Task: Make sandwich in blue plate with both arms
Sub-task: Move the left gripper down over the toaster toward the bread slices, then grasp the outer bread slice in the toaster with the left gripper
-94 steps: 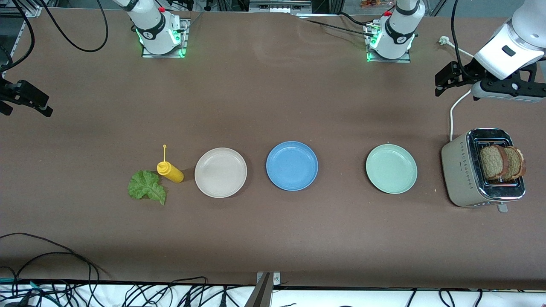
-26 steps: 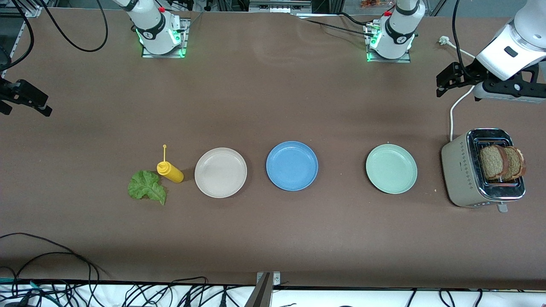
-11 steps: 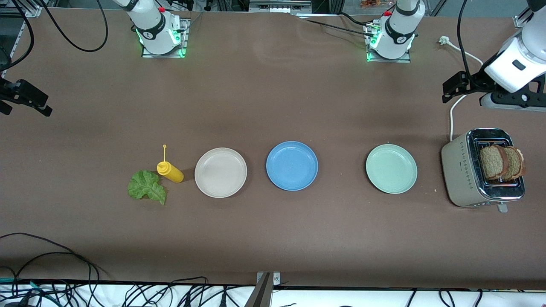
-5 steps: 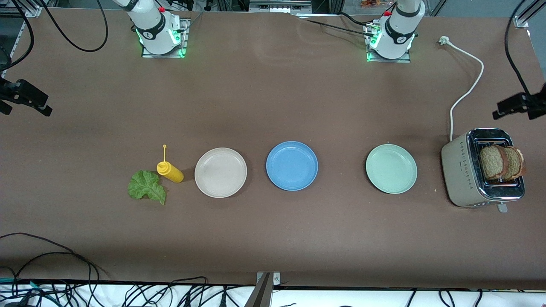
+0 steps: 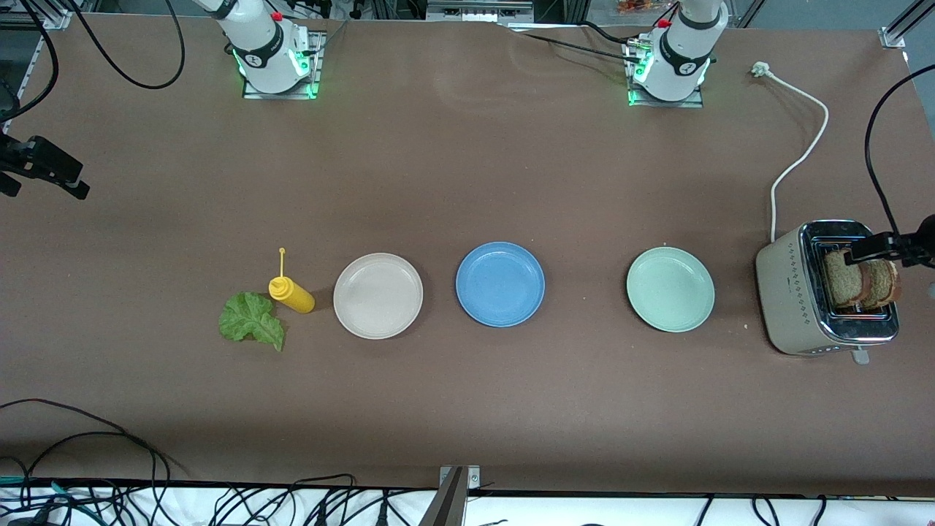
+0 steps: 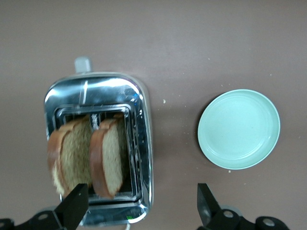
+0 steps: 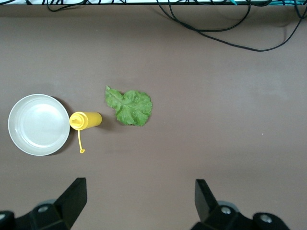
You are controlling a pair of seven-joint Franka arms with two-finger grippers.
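Note:
The blue plate [image 5: 500, 283] lies bare at the table's middle. No sandwich is in view. Two brown-crusted bread slices [image 5: 858, 277] [image 6: 91, 158] stand upright in the slots of a toaster [image 5: 792, 292] [image 6: 144, 143] at the left arm's end. A lettuce leaf [image 5: 252, 320] [image 7: 129, 108] lies flat toward the right arm's end. My left gripper [image 5: 880, 248] [image 6: 140, 207] hangs open over the toaster, holding nothing. My right gripper [image 5: 44, 168] [image 7: 139, 196] waits open and empty over the right arm's end of the table.
A mint-green plate [image 5: 670, 288] [image 6: 239, 128] sits between the blue plate and the toaster. A beige plate [image 5: 378, 295] [image 7: 38, 124] and a lying yellow squeeze bottle [image 5: 291, 294] [image 7: 86, 120] sit between the blue plate and the lettuce. The toaster's white cord [image 5: 800, 157] runs toward the bases.
The left gripper has swung out past the table's end and come round over the toaster. The right arm, plates, bread and lettuce have not moved.

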